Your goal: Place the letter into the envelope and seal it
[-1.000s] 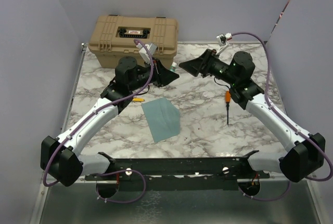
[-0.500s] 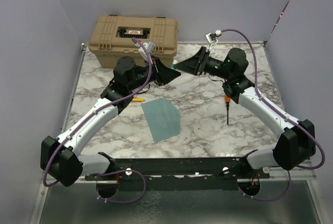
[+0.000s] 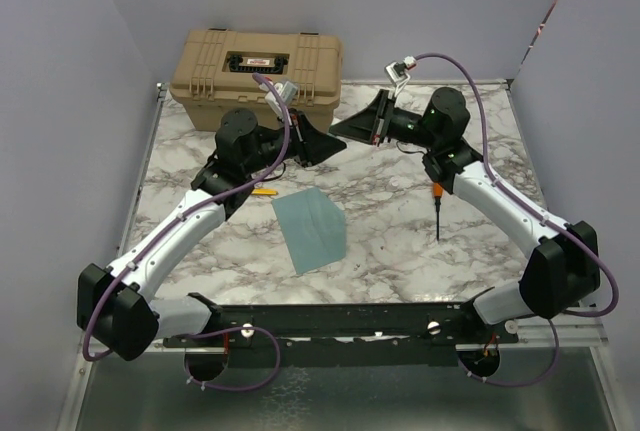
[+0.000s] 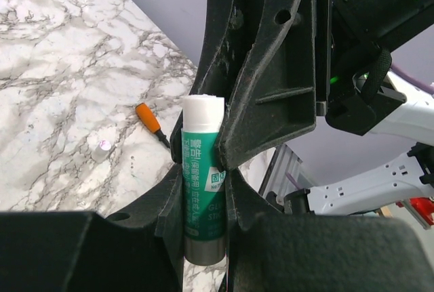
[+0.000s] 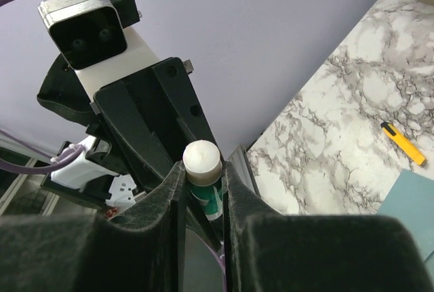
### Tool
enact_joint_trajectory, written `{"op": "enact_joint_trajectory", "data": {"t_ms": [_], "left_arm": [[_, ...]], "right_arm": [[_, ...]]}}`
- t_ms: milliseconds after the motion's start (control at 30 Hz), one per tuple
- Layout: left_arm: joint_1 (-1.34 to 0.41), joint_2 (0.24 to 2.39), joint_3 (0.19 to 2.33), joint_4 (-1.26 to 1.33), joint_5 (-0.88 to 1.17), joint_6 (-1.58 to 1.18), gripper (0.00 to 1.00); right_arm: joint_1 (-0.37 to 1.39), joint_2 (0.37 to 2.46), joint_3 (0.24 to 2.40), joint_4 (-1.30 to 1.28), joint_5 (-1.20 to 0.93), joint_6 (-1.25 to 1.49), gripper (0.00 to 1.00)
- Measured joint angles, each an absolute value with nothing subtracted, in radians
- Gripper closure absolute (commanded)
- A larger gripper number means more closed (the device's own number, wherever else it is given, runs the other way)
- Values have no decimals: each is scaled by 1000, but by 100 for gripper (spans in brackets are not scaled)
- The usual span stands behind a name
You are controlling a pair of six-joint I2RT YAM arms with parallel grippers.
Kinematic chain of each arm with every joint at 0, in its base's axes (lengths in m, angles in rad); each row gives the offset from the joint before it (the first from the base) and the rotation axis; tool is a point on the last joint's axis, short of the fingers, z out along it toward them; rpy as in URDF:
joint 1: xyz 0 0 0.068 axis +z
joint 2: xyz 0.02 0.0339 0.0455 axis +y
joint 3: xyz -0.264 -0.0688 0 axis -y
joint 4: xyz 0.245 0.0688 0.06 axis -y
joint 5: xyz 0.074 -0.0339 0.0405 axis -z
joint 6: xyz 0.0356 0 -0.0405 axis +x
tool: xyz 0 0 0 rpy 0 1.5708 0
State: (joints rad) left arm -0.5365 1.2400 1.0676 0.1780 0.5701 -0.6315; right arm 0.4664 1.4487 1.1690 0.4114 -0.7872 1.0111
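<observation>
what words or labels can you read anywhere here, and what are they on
On the glue stick: white Chinese and Latin print on a green wrapper, partly hidden and too blurred to quote.
On the toolbox lid: a red-and-white label, too small to read.
No other text shows.

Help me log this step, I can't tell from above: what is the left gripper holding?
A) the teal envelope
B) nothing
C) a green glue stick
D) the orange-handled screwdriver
C: the left wrist view shows a green glue stick pinched in the left gripper; the envelope lies apart.
</observation>
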Motion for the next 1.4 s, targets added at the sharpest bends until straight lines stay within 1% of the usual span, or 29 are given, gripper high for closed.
{"op": "enact_joint_trajectory", "data": {"t_ms": [33, 67, 133, 167, 233, 333, 400, 533, 700, 800, 933, 967, 1000, 1033, 1067, 1167, 1200, 1233, 1267, 1400], "left_arm": [[-537, 1238, 1065, 178, 572, -632, 88], [-536, 1235, 1062, 178, 572, -632, 74], [-536, 1231, 1060, 174, 575, -630, 52], [-535, 1230, 1060, 170, 576, -628, 45], [-526, 1229, 1060, 147, 601, -627, 39], [-501, 1225, 1057, 122, 639, -635, 37], [-476, 1217, 1053, 115, 654, -640, 41], [-440, 1203, 1050, 111, 679, -652, 53], [-440, 1203, 1031, 138, 717, -683, 56], [-440, 1215, 1018, 175, 742, -716, 67], [-440, 1238, 997, 227, 773, -761, 98], [-440, 1241, 996, 239, 778, -760, 100], [-440, 1242, 994, 245, 780, -766, 100], [-440, 1243, 992, 252, 780, -767, 100], [-440, 1244, 991, 255, 780, -769, 100], [-440, 1244, 986, 266, 772, -771, 100], [-440, 1244, 984, 267, 767, -772, 100], [-440, 1244, 982, 267, 755, -774, 100], [-440, 1244, 978, 267, 738, -778, 100], [-441, 1238, 953, 269, 632, -807, 100]], "right_arm": [[466, 1449, 1170, 406, -791, 1006, 100], [467, 1449, 1171, 402, -794, 1002, 100], [468, 1449, 1174, 394, -799, 987, 100], [469, 1449, 1176, 388, -802, 975, 100], [469, 1449, 1185, 363, -802, 941, 100], [462, 1449, 1205, 311, -818, 874, 100], [457, 1449, 1225, 269, -844, 826, 100], [454, 1454, 1255, 226, -893, 770, 100], [454, 1473, 1262, 213, -935, 754, 100], [454, 1486, 1262, 216, -945, 760, 100], [454, 1499, 1262, 229, -954, 780, 100], [454, 1503, 1262, 232, -958, 787, 100], [454, 1507, 1262, 240, -960, 794, 99], [452, 1510, 1262, 246, -962, 799, 94], [452, 1511, 1262, 249, -963, 802, 82], [452, 1510, 1262, 245, -962, 803, 39], [452, 1506, 1262, 237, -956, 797, 31], [452, 1499, 1257, 230, -943, 789, 25], [452, 1482, 1242, 228, -918, 775, 23], [452, 1397, 1180, 221, -863, 739, 22]]}}
